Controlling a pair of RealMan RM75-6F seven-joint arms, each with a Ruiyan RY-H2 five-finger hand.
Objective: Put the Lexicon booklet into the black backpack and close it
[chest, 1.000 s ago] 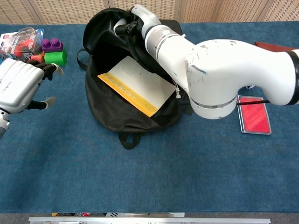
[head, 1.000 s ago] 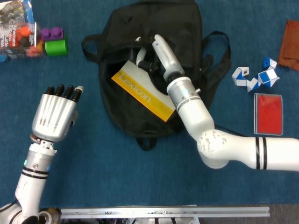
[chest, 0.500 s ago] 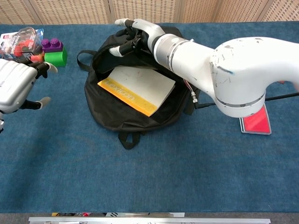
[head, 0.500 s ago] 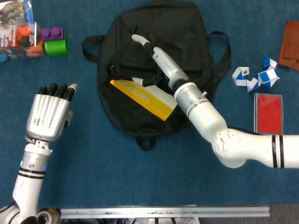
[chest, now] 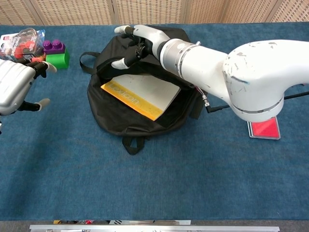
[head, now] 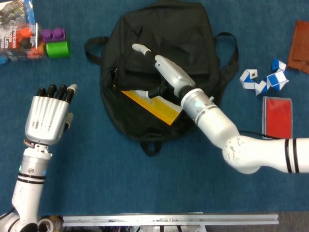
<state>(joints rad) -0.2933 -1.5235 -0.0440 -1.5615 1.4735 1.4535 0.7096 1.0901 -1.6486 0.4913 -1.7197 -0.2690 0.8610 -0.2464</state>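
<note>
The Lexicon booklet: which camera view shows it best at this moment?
The chest view. There the Lexicon booklet lies mostly exposed inside the open black backpack. In the head view, the backpack's flap and the right hand hide most of the booklet, leaving a yellow strip.

Bright, even overhead light; soft shadows, sharp focus, no glare.

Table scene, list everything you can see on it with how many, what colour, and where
backpack: 1, black, top centre, open
booklet: 1, yellow and white, partly inside the backpack
toy blocks: 2, purple and green, top left
toy package: 1, multicoloured, top left corner
twist puzzle: 1, blue and white, right
flat case: 1, red, right
cloth: 1, brown, right edge
table: 1, blue
left hand: open, left of the backpack
right hand: on the backpack flap
</note>
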